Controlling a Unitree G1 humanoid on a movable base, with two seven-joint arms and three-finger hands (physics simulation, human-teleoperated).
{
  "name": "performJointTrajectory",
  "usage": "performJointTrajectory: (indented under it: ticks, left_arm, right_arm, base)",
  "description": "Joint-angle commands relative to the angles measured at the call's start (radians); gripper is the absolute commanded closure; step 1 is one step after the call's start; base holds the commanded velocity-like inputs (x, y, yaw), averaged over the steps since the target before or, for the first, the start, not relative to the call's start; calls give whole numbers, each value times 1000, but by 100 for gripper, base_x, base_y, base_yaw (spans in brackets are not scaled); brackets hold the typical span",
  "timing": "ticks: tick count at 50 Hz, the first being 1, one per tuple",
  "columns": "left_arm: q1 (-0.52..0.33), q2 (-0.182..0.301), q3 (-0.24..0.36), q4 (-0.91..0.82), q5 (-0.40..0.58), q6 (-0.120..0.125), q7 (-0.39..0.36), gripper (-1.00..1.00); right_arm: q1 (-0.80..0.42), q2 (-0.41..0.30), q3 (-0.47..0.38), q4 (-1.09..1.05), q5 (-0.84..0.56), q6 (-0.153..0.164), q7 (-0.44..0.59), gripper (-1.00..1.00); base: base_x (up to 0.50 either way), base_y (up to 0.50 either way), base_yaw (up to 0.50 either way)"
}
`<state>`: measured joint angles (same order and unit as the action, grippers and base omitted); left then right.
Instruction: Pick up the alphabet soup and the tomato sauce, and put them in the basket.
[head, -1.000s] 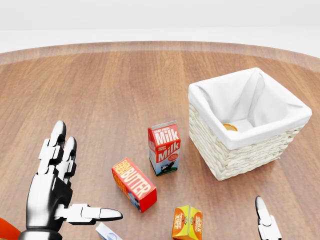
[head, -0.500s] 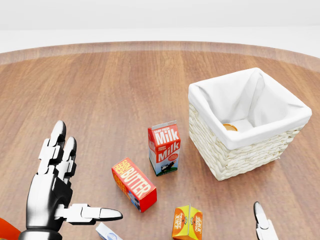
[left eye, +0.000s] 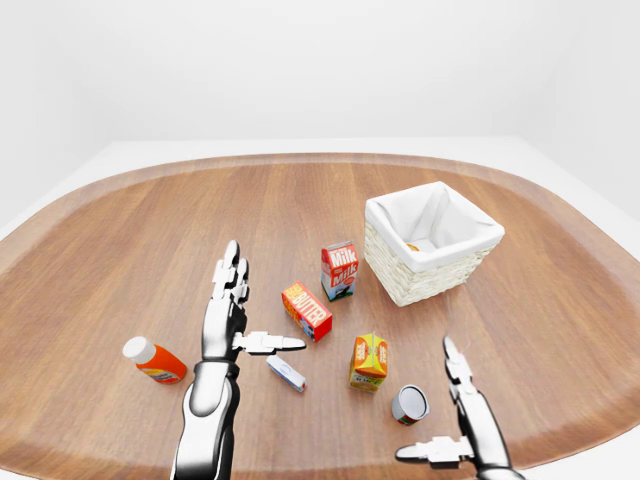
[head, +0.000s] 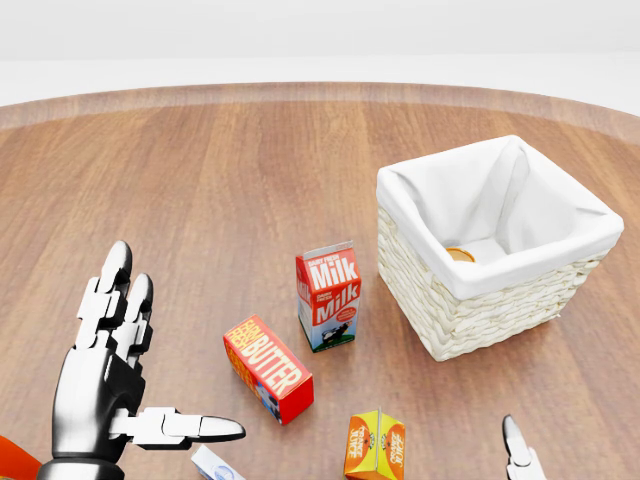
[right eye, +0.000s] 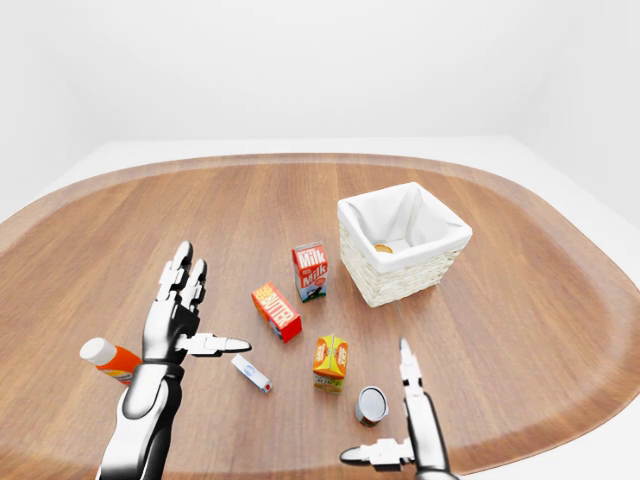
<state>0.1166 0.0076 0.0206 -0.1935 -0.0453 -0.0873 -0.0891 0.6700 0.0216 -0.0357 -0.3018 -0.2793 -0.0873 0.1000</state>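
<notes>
Beside the can, right hand spreads fingers apart.

Taking the basket as the landmark in the left-eye view, a can lies inside it, low against its left wall. The milk carton stands just left of the basket, upright. The butter box lies left of and below the basket, beyond the milk carton. The juice carton stands well below the basket, and another can stands upright lower still. A small flat box and a bottle lie far to the basket's lower left.
</notes>
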Motion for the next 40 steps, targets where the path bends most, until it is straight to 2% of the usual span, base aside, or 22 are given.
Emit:
performJointTrajectory:
  ticks: [1, 23, 40]
  left_arm:
    - [-4, -1, 5, 1, -6, 0, 1, -100]
    - [-4, -1, 4, 1, -6, 0, 1, -100]
    - [-4, -1, 5, 1, -7, 0, 1, -100]
  right_arm:
    - [-21, -3, -7, 62, -6, 0, -13, -100]
    - [-86, 5, -63, 184, -3, 0, -1, -100]
    - [-131, 10, -58, 169, -30, 0, 8, -100]
  base:
    - [0, 0, 0]
    - [0, 0, 0]
    - [0, 0, 0]
